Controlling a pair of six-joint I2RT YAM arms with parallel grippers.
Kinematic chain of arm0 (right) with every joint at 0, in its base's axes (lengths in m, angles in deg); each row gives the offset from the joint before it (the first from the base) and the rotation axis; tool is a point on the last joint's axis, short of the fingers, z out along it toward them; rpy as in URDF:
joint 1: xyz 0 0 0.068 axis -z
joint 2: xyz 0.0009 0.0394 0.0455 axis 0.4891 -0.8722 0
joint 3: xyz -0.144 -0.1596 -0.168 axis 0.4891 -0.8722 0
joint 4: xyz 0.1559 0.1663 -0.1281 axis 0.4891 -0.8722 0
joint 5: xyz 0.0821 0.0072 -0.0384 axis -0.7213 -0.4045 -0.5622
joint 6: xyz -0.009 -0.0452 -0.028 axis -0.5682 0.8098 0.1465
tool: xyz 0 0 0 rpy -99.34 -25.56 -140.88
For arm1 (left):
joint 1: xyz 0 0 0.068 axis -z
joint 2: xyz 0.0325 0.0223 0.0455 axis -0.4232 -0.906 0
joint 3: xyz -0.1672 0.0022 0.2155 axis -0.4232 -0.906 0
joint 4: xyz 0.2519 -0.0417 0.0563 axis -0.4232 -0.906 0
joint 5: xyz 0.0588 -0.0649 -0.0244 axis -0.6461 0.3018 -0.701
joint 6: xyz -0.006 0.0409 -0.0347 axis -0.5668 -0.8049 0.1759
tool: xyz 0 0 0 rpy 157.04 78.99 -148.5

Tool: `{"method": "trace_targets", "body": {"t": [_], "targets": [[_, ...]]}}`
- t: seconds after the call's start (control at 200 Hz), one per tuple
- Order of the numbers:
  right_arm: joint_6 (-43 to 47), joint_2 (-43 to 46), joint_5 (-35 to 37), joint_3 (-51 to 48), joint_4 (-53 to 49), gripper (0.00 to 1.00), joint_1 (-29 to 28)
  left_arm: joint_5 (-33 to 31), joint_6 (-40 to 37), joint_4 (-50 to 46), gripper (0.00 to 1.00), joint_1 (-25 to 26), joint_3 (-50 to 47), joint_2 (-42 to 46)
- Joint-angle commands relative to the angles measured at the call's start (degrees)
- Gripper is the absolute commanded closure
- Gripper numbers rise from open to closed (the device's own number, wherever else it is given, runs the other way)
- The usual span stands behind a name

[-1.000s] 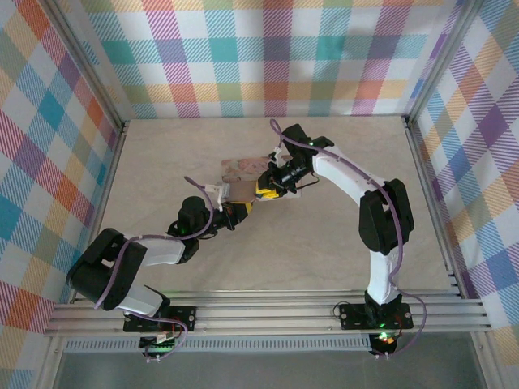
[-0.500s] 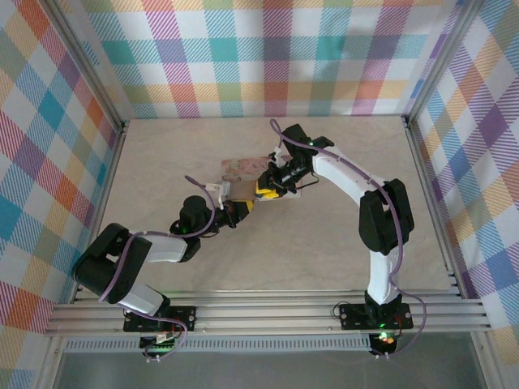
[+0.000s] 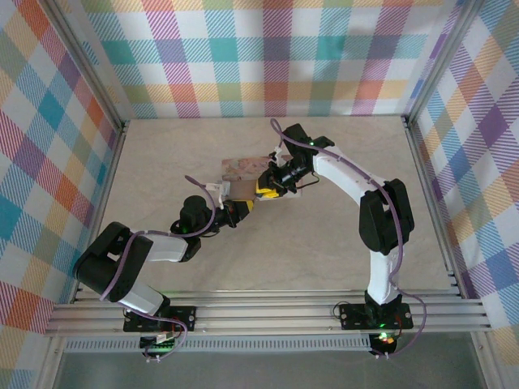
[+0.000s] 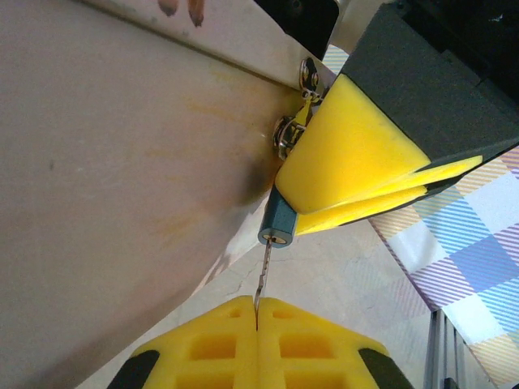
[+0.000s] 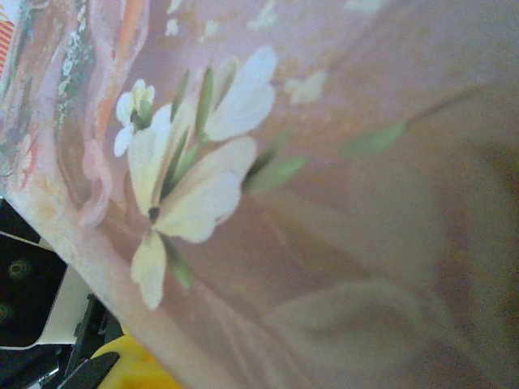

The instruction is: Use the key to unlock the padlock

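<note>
"The left end effector (image 4: 257,312) — what's it got?"

"It's pinched tight on the key (image 4: 262,271). The blade sticks straight out past its tips, and the end meets the keyhole face of the padlock (image 4: 278,225)."

"And the padlock?"

"Clamped in the right end effector (image 3: 264,191), between its yellow fingers (image 4: 349,170) — right against the pink tin (image 4: 122,162)."

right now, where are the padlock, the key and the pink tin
padlock (image 4: 277,221), left wrist view, on its blue-green body just above the keyhole end
key (image 4: 261,279), left wrist view, midway along the thin blade
pink tin (image 5: 324,203), right wrist view, on its flowered face
</note>
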Motion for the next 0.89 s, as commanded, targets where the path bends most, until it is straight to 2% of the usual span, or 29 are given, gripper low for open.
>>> {"method": "trace_targets", "body": {"t": [0.0, 0.89], "targets": [[-0.9, 1.9, -3.3, 0.0, 1.1, 1.00, 0.2, 0.6, 0.5, 3.9, 1.00, 0.0, 0.8, -0.3], [-1.4, 1.5, -3.9, 0.1, 1.0, 1.00, 0.3, 0.8, 0.3, 4.8, 1.00, 0.1, -0.2, 0.3]]}}
